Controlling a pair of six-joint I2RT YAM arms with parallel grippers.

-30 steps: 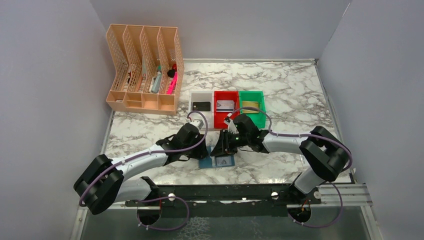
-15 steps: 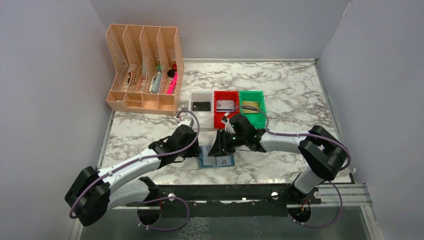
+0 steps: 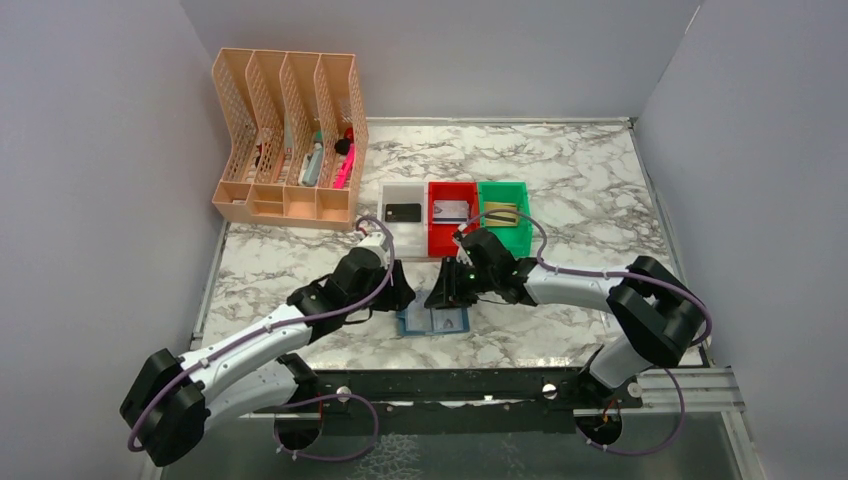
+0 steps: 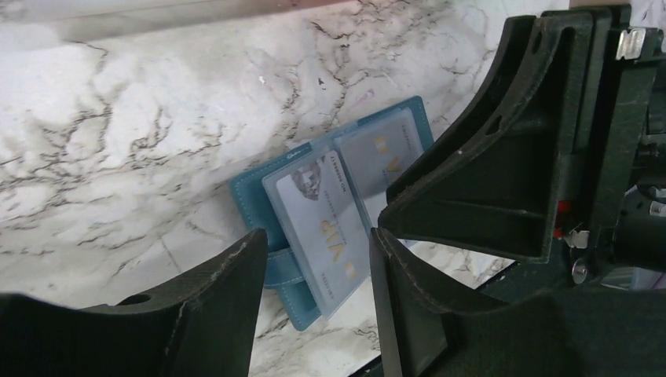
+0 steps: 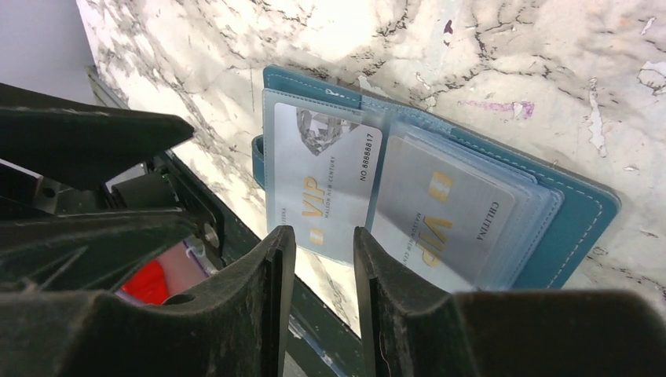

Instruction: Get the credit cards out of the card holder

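Credit cards (image 5: 322,181) sit in the clear pockets of the card holder (image 3: 433,321), a blue bifold lying open on the marble table (image 3: 590,180) close to its near edge, between the two arms. Two silver cards marked VIP show, one in each half. The right gripper (image 5: 322,232) hangs over the lower edge of the left-hand card with its jaws only narrowly parted; nothing appears clamped between them. The left gripper (image 4: 318,236) stands wider open and empty, raised above the table by the strap side of the holder. The step in hand looks like drawing a card from its pocket. To do it well, one gripper should probably pin the blue cover flat, touching leather and not the clear pocket. The other should nip only the card's exposed edge and pull along the pocket's mouth, so that the whole holder is not dragged. Room is tight: the two grippers are just beside each other above the small holder, so one should move at a time. The table's front edge and the black rail (image 3: 450,385) lie near, and a pull toward the arms could slide the holder off. The open marble lies toward the back, where the white bin (image 3: 388,192), red bin (image 3: 436,235) and green bin (image 3: 522,225) stand, each already holding a card.
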